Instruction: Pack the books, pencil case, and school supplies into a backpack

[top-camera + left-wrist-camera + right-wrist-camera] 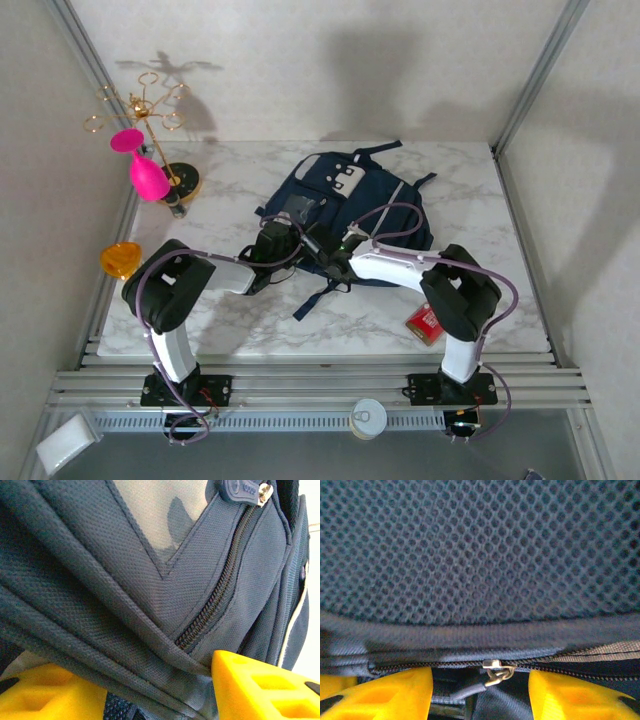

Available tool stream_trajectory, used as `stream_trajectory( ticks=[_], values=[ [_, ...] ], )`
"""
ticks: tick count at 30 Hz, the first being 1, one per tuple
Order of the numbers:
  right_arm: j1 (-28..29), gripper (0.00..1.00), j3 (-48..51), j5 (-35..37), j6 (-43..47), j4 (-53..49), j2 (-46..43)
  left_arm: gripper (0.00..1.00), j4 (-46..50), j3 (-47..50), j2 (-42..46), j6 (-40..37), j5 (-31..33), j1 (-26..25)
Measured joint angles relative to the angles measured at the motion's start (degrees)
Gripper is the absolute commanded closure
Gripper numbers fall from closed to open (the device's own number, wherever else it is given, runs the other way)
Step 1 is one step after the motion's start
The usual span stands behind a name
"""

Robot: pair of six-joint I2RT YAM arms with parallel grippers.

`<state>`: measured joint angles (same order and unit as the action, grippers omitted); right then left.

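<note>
Left jaws clamp backpack edge fold — right jaws straddle zipper pull, apart

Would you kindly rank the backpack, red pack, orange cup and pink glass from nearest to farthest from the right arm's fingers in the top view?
1. Backpack: right there, mid-table.
2. Red pack: near right, by the arm's elbow.
3. Pink glass at far left and orange cup at the left edge: too close to call.
</note>
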<state>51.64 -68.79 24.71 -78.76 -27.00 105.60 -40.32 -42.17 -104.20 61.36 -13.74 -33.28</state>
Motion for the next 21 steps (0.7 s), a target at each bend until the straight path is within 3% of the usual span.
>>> stream_trajectory(
  ticks=[13, 21],
  values=[
    [0.74, 0.59, -0.61, 5.2, -1.66, -5.35, 0.92, 0.45, -0.63, 0.13, -0.63, 0.17, -0.28, 0.37],
    [0.74, 0.62, -1.31, 4.17, 0.61, -6.27, 0.15, 0.44, -0.59, 0.13, -0.63, 0.11, -0.44, 0.37]
  ],
)
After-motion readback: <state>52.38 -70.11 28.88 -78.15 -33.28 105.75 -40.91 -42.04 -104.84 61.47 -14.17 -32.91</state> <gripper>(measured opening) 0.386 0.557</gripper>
